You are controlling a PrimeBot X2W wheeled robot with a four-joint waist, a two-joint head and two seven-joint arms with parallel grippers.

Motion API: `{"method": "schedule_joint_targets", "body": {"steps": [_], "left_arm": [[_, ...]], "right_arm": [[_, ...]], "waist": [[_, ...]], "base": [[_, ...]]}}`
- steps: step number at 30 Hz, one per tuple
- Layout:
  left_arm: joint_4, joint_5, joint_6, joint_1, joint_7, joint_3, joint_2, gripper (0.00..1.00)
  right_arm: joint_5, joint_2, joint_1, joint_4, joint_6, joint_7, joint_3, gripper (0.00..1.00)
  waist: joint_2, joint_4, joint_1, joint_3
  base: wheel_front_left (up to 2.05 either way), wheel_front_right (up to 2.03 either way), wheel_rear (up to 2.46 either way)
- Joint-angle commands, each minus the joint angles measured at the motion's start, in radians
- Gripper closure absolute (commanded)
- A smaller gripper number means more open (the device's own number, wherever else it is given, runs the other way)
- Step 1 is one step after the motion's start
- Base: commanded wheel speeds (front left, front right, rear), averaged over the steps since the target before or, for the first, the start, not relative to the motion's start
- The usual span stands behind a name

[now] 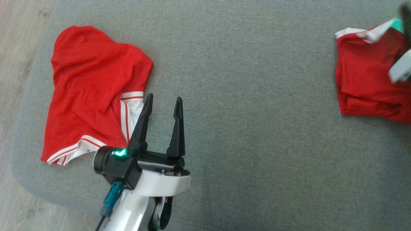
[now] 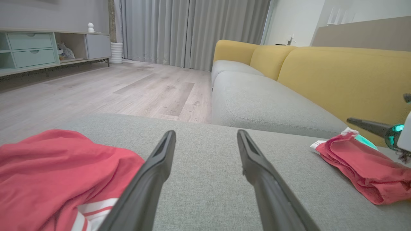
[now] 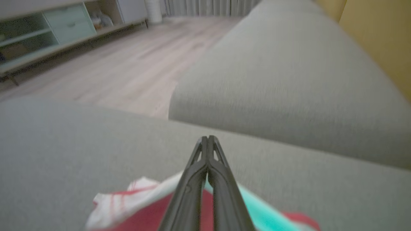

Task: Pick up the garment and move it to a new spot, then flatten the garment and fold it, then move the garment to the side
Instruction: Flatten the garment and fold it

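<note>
A crumpled red garment [image 1: 93, 89] with white striped trim lies at the left end of the grey cushion [image 1: 244, 96]; the left wrist view has it at the lower left [image 2: 48, 173]. Just to its right, my left gripper [image 1: 164, 97] [image 2: 206, 132] stands open with nothing between its fingers, the left finger close to the white hem. A second red garment [image 1: 366, 77] [image 2: 362, 163] [image 3: 138, 205], folded, with white and teal trim, lies at the far right. My right gripper [image 3: 208, 138] [image 2: 351, 121] is shut on its white and teal edge, pulling it up.
The cushion's rounded edge and wooden floor [image 1: 19, 38] lie to the left. Beyond are a grey sofa seat [image 2: 257, 99] with yellow backrests [image 2: 337, 73], a low cabinet [image 2: 38, 48] and grey curtains [image 2: 179, 29].
</note>
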Motion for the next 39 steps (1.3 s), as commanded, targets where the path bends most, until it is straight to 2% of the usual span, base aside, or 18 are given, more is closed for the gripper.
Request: {"method": "schedule_joint_targets", "body": {"steps": [1,3,7,17,22,29,39], "left_arm": [[-0.034,-0.004,0.007,-0.03,-0.004,0.03,0.0,0.0],[-0.03,-0.002,0.009,-0.028,-0.004,0.034,0.0,0.0],[-0.019,0.01,0.005,-0.018,-0.004,0.046,0.0,0.0],[-0.005,0.041,-0.006,0.043,-0.004,0.108,0.0,0.0],[-0.002,0.048,-0.015,0.076,-0.004,0.117,0.0,0.0],[-0.02,0.018,-0.012,0.058,-0.004,0.077,0.0,0.0],[-0.04,-0.043,0.016,0.02,-0.004,0.011,0.0,0.0]], "right_arm": [[-0.019,-0.009,-0.035,-0.012,-0.001,-0.088,-0.014,1.0],[-0.024,0.015,-0.04,-0.004,-0.001,-0.143,-0.024,1.0],[0.01,0.055,0.007,-0.03,-0.001,-0.174,-0.009,1.0],[0.053,0.076,0.218,-0.177,-0.001,-0.185,0.03,1.0],[0.067,0.084,0.282,-0.182,-0.001,-0.173,0.061,1.0],[0.079,0.051,0.211,-0.137,-0.001,-0.045,0.09,1.0],[0.028,0.016,0.033,0.054,-0.001,0.098,0.078,1.0]], "waist": [[0.0,0.0,-0.0002,0.003],[0.0,-0.007,-0.0002,-0.003],[0.0,-0.035,-0.0002,-0.04],[0.0,-0.139,-0.0002,-0.149],[0.0,-0.16,-0.0002,-0.178],[0.0,-0.08,-0.0002,-0.129],[0.0,0.078,-0.0002,-0.005]], "base": [[0.0,0.0,0.0],[0.0,0.0,0.0],[0.0,0.0,0.0],[0.0,0.0,0.0],[0.0,0.0,0.0],[0.0,0.0,0.0],[0.0,0.0,0.0]]}}
